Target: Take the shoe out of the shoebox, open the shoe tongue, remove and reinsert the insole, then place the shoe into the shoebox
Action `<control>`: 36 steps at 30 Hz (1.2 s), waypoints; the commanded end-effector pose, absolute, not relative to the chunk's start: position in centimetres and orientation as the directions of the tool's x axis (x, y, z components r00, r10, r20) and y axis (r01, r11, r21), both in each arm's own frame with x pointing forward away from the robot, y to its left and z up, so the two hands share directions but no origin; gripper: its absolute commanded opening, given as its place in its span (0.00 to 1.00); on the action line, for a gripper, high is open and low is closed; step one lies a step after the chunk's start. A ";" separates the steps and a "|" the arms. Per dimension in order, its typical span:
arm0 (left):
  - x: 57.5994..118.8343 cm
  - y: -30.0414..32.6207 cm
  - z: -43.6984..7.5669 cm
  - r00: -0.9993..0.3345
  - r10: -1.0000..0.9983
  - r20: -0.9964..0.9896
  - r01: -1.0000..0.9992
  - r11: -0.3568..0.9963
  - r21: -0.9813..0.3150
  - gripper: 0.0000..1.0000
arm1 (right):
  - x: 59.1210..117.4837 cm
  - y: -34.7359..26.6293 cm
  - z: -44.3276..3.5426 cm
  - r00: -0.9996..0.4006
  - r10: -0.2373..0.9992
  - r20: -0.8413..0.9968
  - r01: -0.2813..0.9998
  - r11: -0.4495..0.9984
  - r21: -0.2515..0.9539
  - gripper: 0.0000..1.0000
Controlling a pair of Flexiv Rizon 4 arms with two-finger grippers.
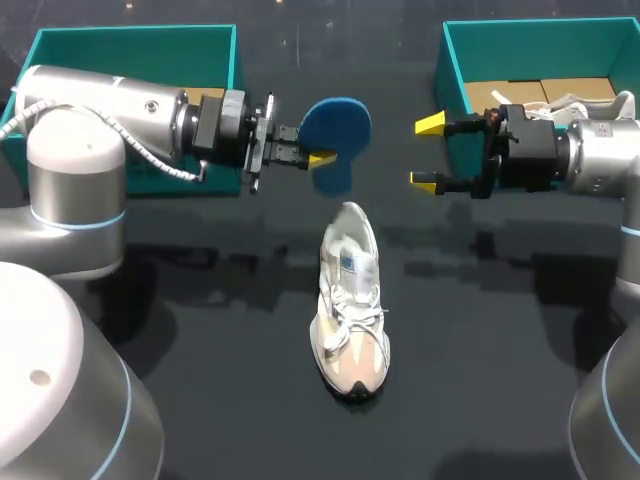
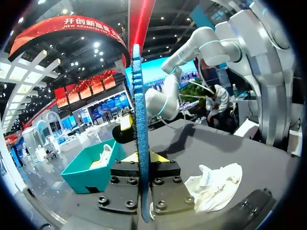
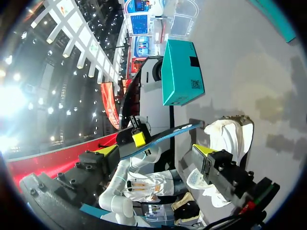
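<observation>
1. While clamped on the blue insole [image 1: 338,125], poised at upper centre of the head view, well clear of the white sneaker [image 1: 352,300]: left gripper [image 1: 318,160], fingers pressed on the insole from both sides.
2. Hovering at upper right, yellow tips spread wide, holding nothing: right gripper [image 1: 428,152].
3. Lying on the black table [image 1: 220,300] at centre frame, toe toward the bottom edge, laces loose: white sneaker, outside both the teal shoebox [image 1: 130,40] at upper left and the second teal shoebox [image 1: 455,60] at upper right.
4. Judged mid-step: insole out, reinsertion not yet done.
5. Likely called for next: lowering the insole toe-first into the sneaker's opening, steadying the sneaker with the free right gripper, then boxing it.
</observation>
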State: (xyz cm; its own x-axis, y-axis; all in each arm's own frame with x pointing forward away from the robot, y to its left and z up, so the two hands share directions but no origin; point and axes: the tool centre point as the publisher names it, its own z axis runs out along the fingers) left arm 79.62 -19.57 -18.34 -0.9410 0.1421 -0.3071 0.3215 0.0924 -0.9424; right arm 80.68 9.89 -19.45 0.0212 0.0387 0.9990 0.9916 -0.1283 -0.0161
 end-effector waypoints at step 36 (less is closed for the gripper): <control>80.9 -19.2 -14.6 -0.649 0.106 0.754 -0.743 0.129 -0.657 0.00 | 80.5 9.9 -19.5 0.021 0.039 0.999 0.991 -0.130 -0.016 1.00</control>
